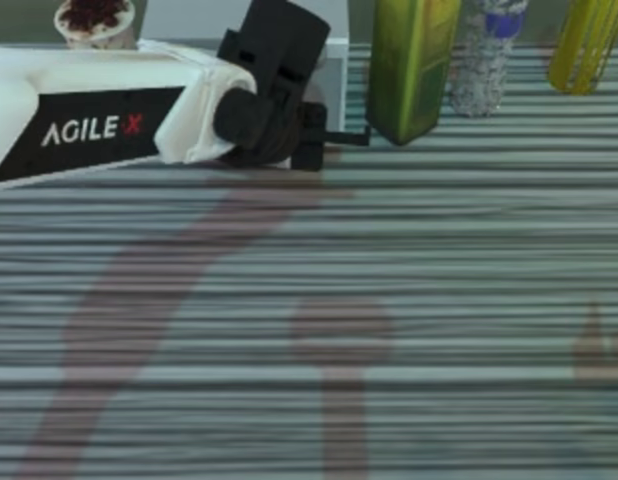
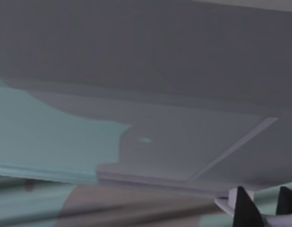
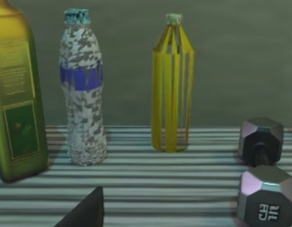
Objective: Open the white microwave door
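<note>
Your left gripper [image 1: 334, 140] sits at the white microwave [image 1: 334, 60] at the table's far edge, hard against its door [image 2: 184, 146]; I cannot tell its finger state. Swing wide and you'll topple the olive-green bottle [image 1: 409, 65] just beside it.

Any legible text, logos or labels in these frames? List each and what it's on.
"AGILE X": white letters with a red X, on the black panel of the white left arm, top view.
Pale emblem on the end face of the dark hexagonal dumbbell: shape visible, not readable.
Framed label on the green rectangular bottle: print too blurred to read.
Blue band on the clear speckled bottle: no legible text.
</note>
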### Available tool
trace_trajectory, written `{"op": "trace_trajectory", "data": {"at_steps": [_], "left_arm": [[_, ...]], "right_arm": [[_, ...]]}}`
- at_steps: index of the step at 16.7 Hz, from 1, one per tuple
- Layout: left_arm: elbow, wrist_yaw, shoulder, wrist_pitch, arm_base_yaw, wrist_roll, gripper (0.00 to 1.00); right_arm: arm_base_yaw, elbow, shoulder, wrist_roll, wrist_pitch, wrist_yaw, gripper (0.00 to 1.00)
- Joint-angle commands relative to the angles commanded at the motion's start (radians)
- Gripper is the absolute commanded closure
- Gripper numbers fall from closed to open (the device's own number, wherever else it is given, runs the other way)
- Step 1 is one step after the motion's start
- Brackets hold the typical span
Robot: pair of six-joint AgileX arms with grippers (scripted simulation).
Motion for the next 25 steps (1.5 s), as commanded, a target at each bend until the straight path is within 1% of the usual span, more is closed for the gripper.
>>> {"op": "trace_trajectory", "data": {"at_steps": [7,9,16,25], "left_arm": [[0.0,0.0,0.0,0.0,0.0,0.0,1.0],[0.001,0.008,0.001,0.001,-0.007,-0.002,1.0],[-0.064,0.049,-0.043,0.035,0.014,0.061,1.0],[-0.066,0.049,-0.043,0.035,0.014,0.062,1.0]], "right_arm": [[0.0,0.0,0.0,0.0,0.0,0.0,0.0],[0.0,0.0,0.0,0.0,0.0,0.0,0.0],[0.0,0.0,0.0,0.0,0.0,0.0,0.0],[0.0,0.0,0.0,0.0,0.0,0.0,0.0]]}}
